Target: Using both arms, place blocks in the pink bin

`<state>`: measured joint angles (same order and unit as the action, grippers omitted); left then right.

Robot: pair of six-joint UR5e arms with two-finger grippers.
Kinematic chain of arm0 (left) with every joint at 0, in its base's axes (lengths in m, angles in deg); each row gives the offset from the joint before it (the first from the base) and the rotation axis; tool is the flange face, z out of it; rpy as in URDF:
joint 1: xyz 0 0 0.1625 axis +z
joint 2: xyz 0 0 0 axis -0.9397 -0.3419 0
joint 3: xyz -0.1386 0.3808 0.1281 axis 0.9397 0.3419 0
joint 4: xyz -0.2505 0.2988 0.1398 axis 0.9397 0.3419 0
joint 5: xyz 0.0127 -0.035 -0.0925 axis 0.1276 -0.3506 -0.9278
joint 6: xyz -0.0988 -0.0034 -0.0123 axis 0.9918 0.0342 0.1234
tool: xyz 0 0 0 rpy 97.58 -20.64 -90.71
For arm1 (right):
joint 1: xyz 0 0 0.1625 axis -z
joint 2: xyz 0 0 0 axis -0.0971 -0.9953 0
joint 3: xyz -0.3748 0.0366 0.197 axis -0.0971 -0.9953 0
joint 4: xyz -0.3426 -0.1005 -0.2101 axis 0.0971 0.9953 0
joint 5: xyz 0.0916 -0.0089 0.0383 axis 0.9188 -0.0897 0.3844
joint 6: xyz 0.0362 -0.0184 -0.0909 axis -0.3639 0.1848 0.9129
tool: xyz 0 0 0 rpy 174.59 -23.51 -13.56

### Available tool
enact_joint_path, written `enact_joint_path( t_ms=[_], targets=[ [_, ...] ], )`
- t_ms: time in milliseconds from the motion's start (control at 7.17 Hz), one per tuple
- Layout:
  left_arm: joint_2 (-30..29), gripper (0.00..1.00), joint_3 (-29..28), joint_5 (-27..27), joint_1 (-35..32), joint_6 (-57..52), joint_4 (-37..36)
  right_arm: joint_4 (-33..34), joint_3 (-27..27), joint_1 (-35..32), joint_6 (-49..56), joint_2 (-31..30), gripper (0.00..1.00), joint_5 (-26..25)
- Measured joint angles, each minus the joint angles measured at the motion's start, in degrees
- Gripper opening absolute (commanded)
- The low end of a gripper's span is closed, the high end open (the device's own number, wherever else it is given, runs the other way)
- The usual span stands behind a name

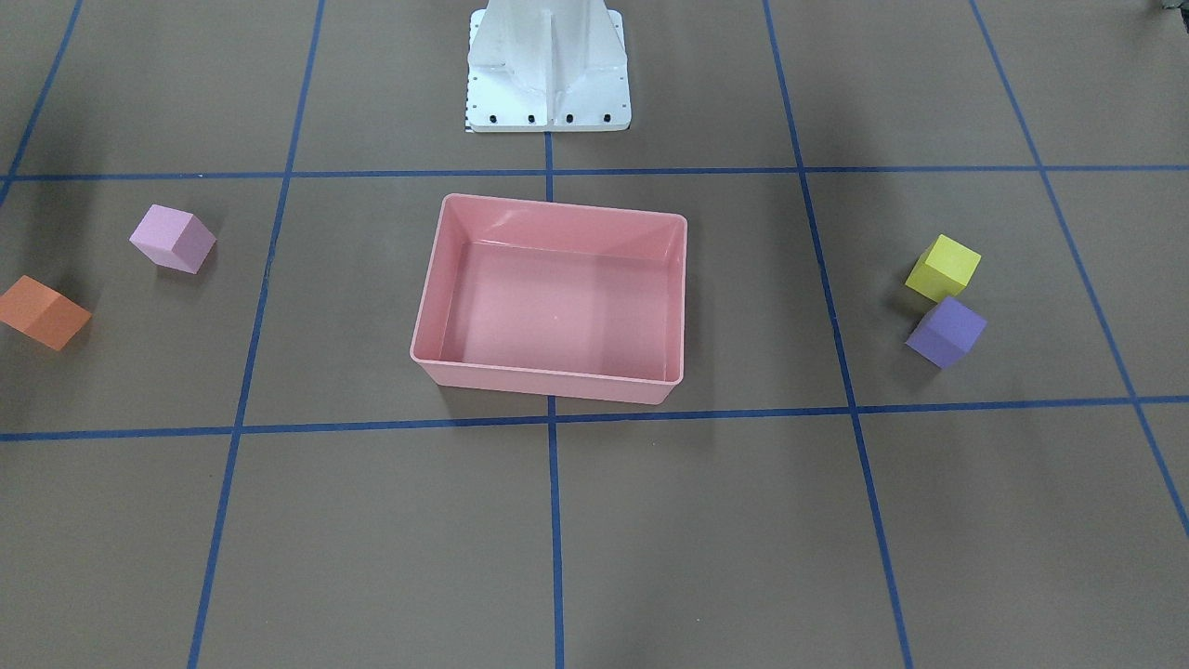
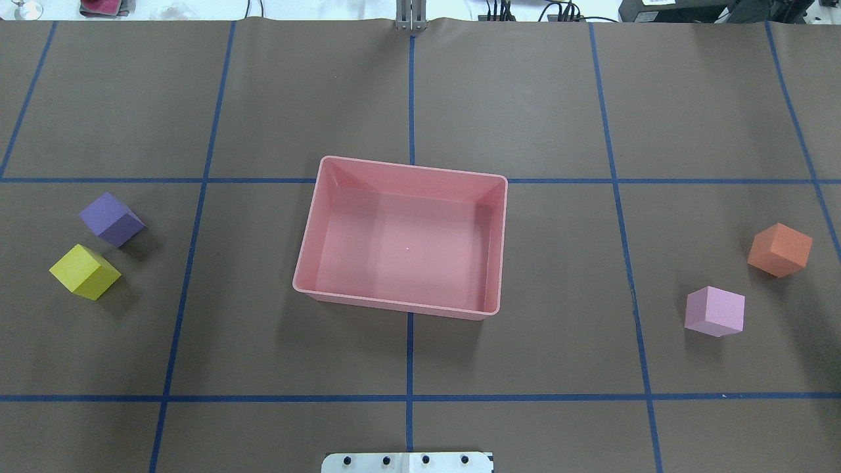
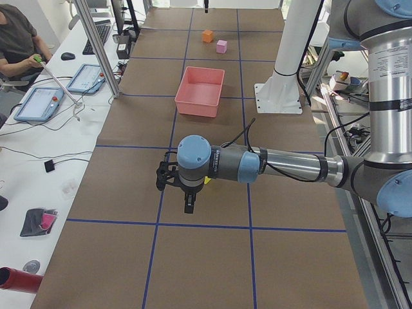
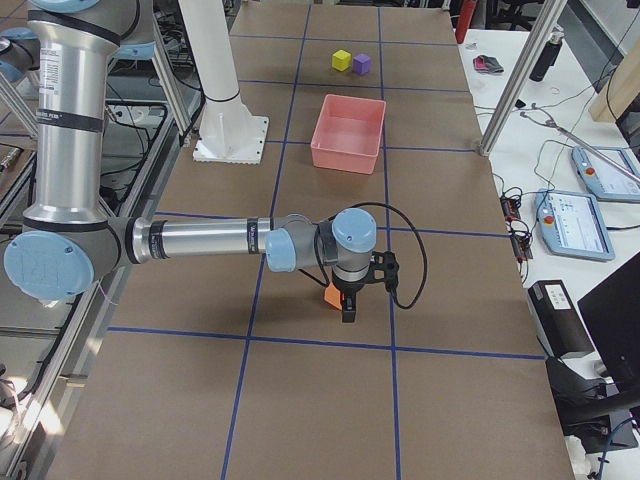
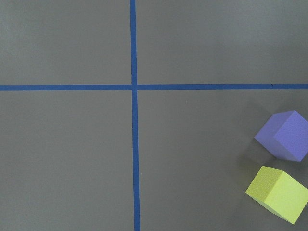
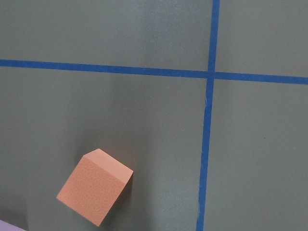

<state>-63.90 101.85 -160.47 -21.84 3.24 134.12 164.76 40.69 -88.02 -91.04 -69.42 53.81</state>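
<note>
The pink bin (image 2: 394,305) stands empty at the table's middle and also shows in the front view (image 1: 548,383). The purple block (image 2: 112,219) and yellow block (image 2: 84,271) lie side by side on my left side. The orange block (image 2: 780,249) and light pink block (image 2: 715,311) lie on my right side. My left gripper (image 3: 188,206) hangs above the table near the yellow and purple blocks (image 5: 285,134). My right gripper (image 4: 348,312) hangs over the orange block (image 6: 94,192). Both show only in side views, so I cannot tell whether they are open or shut.
The white pedestal base (image 1: 548,84) stands behind the bin. Blue tape lines (image 2: 410,355) grid the brown table cover. An operator (image 3: 19,45) and tablets (image 3: 38,103) are at a side desk beyond the table's edge.
</note>
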Motion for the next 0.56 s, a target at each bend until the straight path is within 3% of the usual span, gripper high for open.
enact_joint_path(
  t_ms=[558],
  targets=[
    [0.51,0.99,-0.15,-0.14,0.0,-0.38,1.95,0.07,0.03,-0.01,-0.13,0.36,0.99,0.04]
  ],
)
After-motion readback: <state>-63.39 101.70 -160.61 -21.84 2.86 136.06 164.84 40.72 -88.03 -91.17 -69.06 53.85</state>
